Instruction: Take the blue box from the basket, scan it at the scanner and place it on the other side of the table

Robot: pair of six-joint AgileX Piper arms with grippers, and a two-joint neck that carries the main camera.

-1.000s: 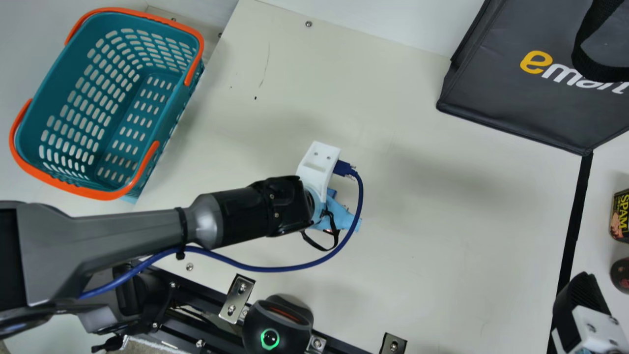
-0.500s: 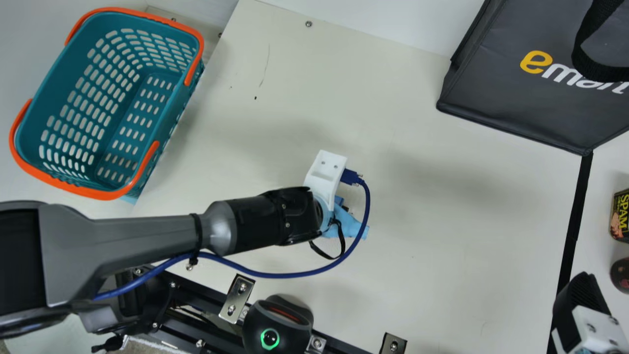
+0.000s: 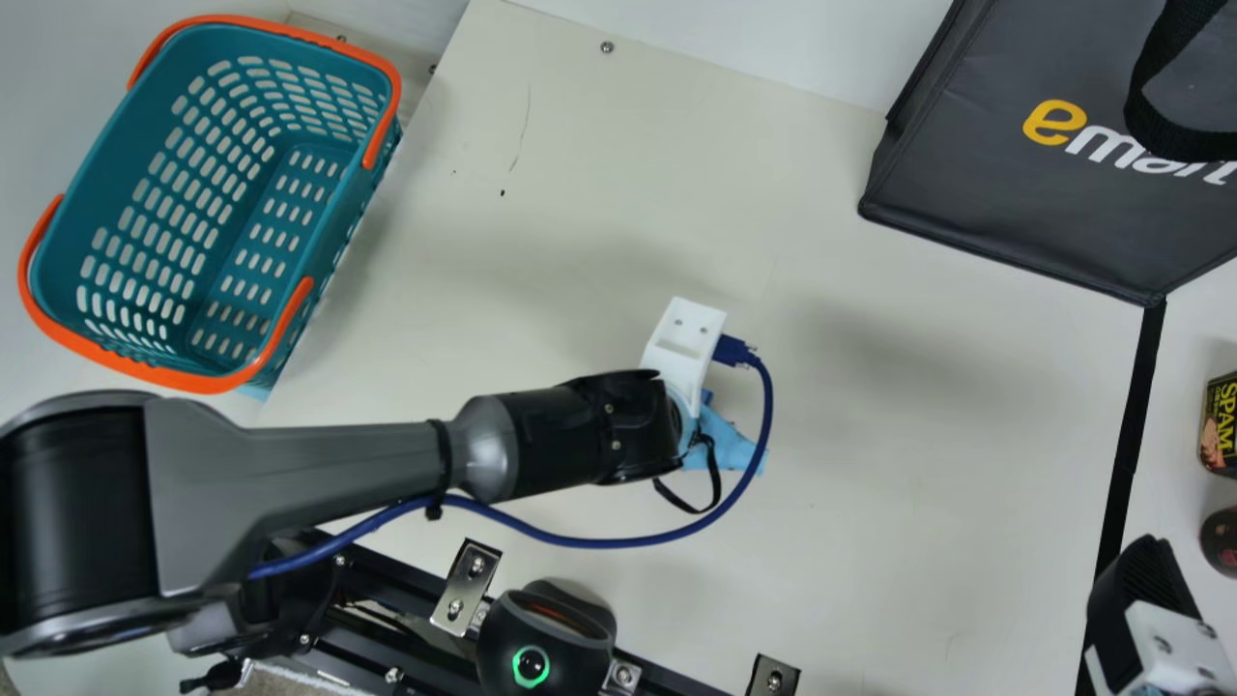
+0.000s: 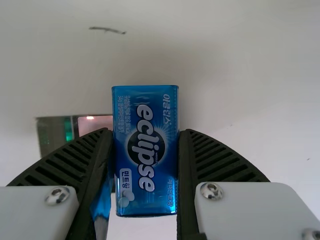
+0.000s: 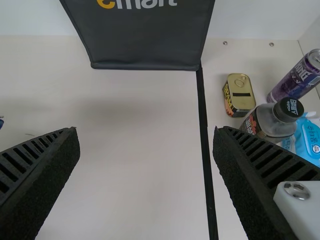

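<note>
In the main view, the left arm comes in from the 9 o'clock edge and reaches almost level toward 3 o'clock. Its wrist is over the table [image 3: 870, 464], its blue cable [image 3: 618, 541] looping round on the 4 o'clock side. The left gripper [image 3: 720, 445] hangs under that wrist, with the basket [image 3: 208, 382] at its 10 o'clock, the scanner [image 3: 541, 628] between its 7 and 8, and the dark bag [image 3: 1015, 184] between its 1 and 2. Farther off, between its 3 and 4 o'clock, is the right gripper [image 3: 1145, 580], at the picture's edge over the black strip [image 3: 1126, 464]; in the right wrist view its two fingers stand wide apart.

The blue box [image 4: 146, 150] is pinched in the left gripper, one ribbed finger against each long side, its printed face toward the wrist camera and one end poking out past the fingertips.

Compared with a second ago, the left arm has moved: a little toward 4 o'clock first, then on toward 3, bringing the left gripper farther from the basket and nearer the right gripper. The basket, scanner, bag and right gripper are where they were.
</note>
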